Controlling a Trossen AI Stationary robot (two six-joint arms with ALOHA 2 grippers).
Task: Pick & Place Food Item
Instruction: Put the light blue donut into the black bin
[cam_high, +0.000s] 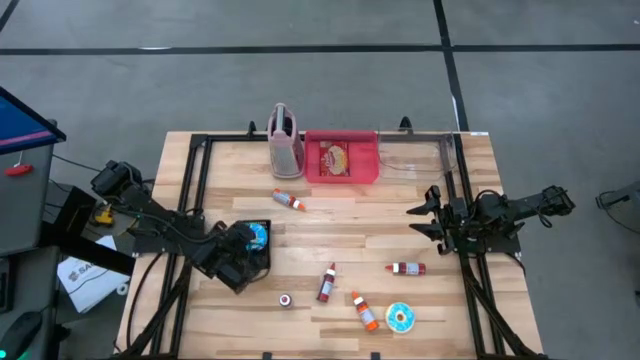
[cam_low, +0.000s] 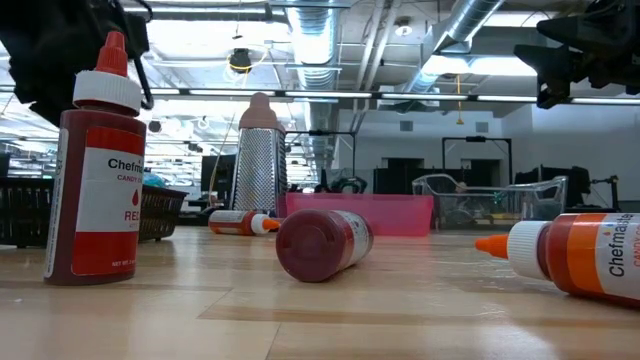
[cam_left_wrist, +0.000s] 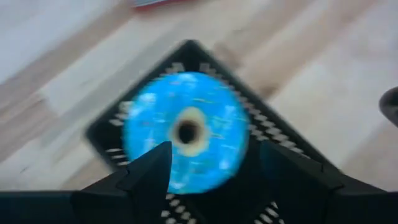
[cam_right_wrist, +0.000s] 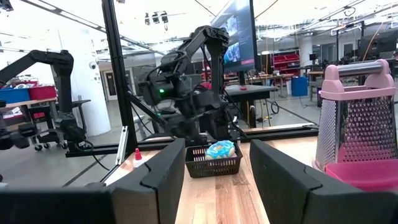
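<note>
A blue frosted donut (cam_left_wrist: 186, 130) lies inside a small black mesh basket (cam_high: 262, 262) at the table's left middle; the right wrist view shows the donut (cam_right_wrist: 221, 149) resting in that basket (cam_right_wrist: 213, 167). My left gripper (cam_left_wrist: 211, 155) slants down over the basket, open, its two fingers apart on either side of the donut's near part. My right gripper (cam_high: 425, 215) waits open at the table's right side, pointing level toward the left, with nothing between its fingers (cam_right_wrist: 214, 180).
A teal-and-white donut (cam_high: 400, 318) and several red and orange squeeze bottles (cam_high: 327, 282) lie on the near half; one bottle (cam_low: 95, 170) stands upright. A pink grater (cam_high: 285, 140), a red tray (cam_high: 342, 158) and a clear bin (cam_high: 415, 155) line the far edge.
</note>
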